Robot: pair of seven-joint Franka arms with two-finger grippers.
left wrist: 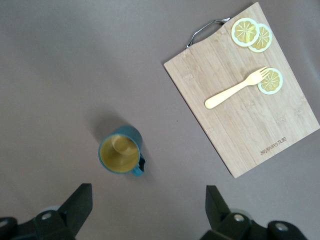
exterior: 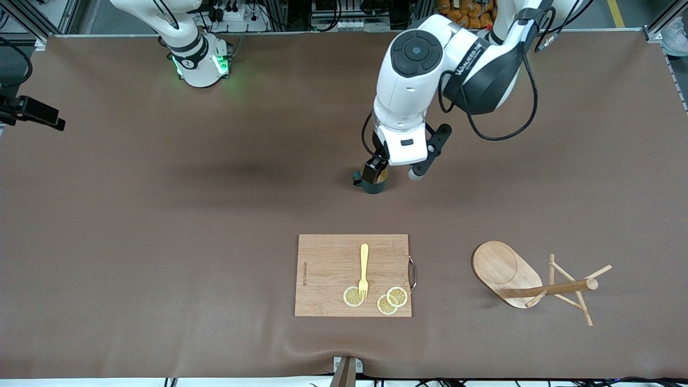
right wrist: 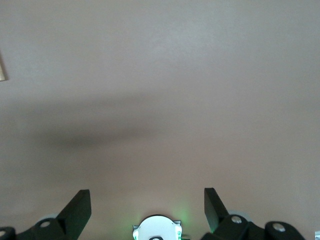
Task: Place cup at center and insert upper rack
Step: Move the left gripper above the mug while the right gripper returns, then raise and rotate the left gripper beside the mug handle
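Across the brown tabletop [exterior: 161, 215], the front view shows the cup [exterior: 374, 184] standing upright near the middle, farther from the camera than the cutting board [exterior: 328, 274]. The left arm reaches down from its base so that the left claw [exterior: 395, 173] hangs high above the cup, and the arm's black claw hides part of the cup's rim. On the board lie a yellow fork [exterior: 364, 270] and three lemon slices [exterior: 396, 296], one of them under the fork's tines. The upper rack [exterior: 529, 282] stands upright toward the left arm's end of the tabletop, well apart from the cup, its oval base flat on the cloth and its pegs up in the air. The right arm's base shows at the top of this view and its claw at the left edge, and the arm waits.

From the left wrist view, the left claw [left wrist: 148, 210] has its two black fingers [left wrist: 80, 202] spread wide, with nothing between them. The cup [left wrist: 120, 151] sits uncovered below, its tan inside and small handle plain to see, which the front view mostly masks. The cutting board [left wrist: 250, 135] lies near it with the fork [left wrist: 235, 89] and lemon slices [left wrist: 246, 32]; the rack is out of frame.

From the right wrist view, the right claw [right wrist: 147, 207] is likewise spread apart and empty, over bare tabletop [right wrist: 160, 90], with a corner of the cutting board [right wrist: 2, 70] at the frame's edge.
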